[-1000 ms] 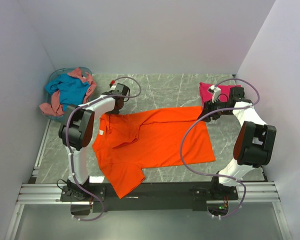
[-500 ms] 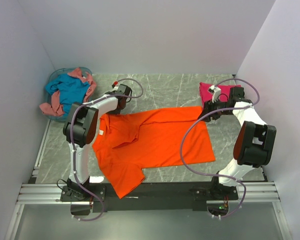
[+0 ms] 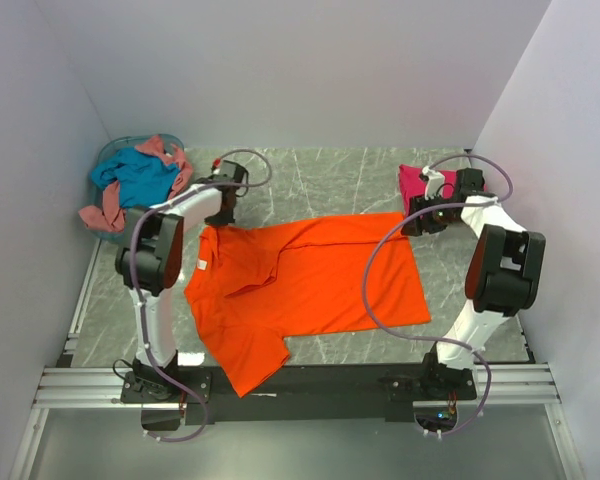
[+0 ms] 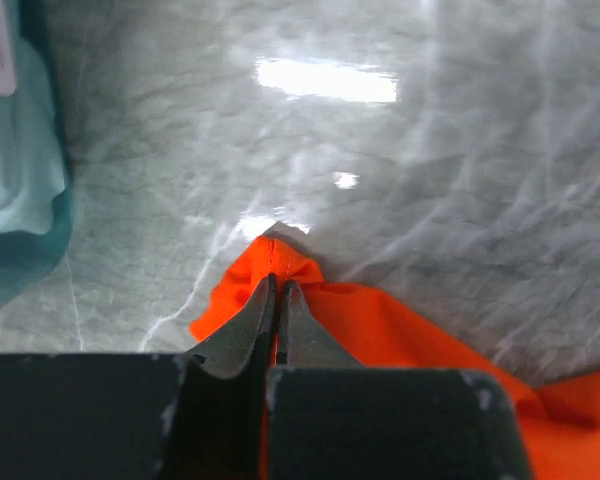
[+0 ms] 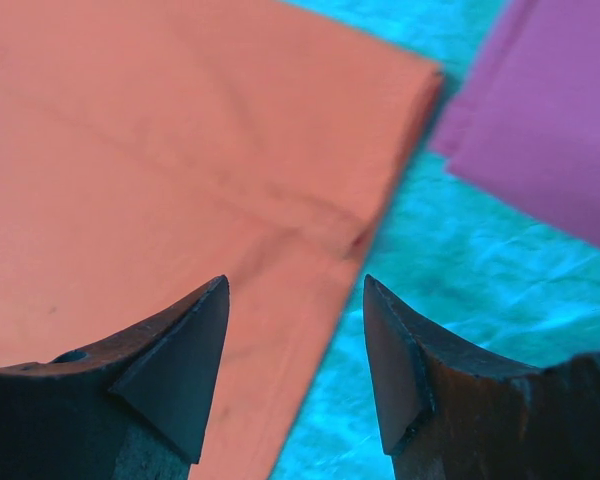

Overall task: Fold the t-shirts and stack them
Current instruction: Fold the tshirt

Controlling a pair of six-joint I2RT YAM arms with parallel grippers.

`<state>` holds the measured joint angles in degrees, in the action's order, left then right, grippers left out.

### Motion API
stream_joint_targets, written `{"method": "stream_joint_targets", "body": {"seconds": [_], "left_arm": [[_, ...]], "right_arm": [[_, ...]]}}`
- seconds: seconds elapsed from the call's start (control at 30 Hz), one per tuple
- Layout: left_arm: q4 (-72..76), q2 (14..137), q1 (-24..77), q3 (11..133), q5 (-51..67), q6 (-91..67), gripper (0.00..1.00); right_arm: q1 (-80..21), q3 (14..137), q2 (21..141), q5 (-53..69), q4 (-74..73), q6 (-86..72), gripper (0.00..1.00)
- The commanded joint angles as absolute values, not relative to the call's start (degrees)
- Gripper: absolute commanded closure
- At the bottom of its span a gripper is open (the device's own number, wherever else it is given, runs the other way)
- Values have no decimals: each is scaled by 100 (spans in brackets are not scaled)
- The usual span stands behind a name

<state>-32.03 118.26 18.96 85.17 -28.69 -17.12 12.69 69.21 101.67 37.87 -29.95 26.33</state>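
Note:
The bright orange t-shirt lies spread flat mid-table, its white neck label at the left. My left gripper is shut on the shirt's far left corner; the left wrist view shows the jaws pinching orange cloth on the table. My right gripper is open just above the shirt's far right corner; in the right wrist view the jaws straddle the shirt's edge. The magenta-pink shirt lies folded at the far right, also in the right wrist view. The teal-blue shirt and the salmon-pink shirt lie in the basket.
The pale blue round basket stands in the far left corner, its side showing in the left wrist view. White walls close in the table on three sides. A metal rail runs along the near edge.
The left gripper has closed on the orange corner. The right arm has straightened and its gripper shifted a little toward the back over the shirt's corner.

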Motion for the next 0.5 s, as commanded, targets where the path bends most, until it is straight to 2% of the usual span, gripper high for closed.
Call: {"method": "stream_joint_targets", "body": {"seconds": [0.0,0.27,0.47], "left_arm": [[-2989,11206,1443,8324,-1944,-2082,100],[-2576,10907,941,7937,-565,-2364,100],[-2417,10846,668,7910,-44,-2548,100]], "right_arm": [[1134,7382,10440,3340,-2821,2329,38],[853,8033,11109,2707,-2979,1855,43],[826,8103,11320,2602,-3146,1802,47]]}}
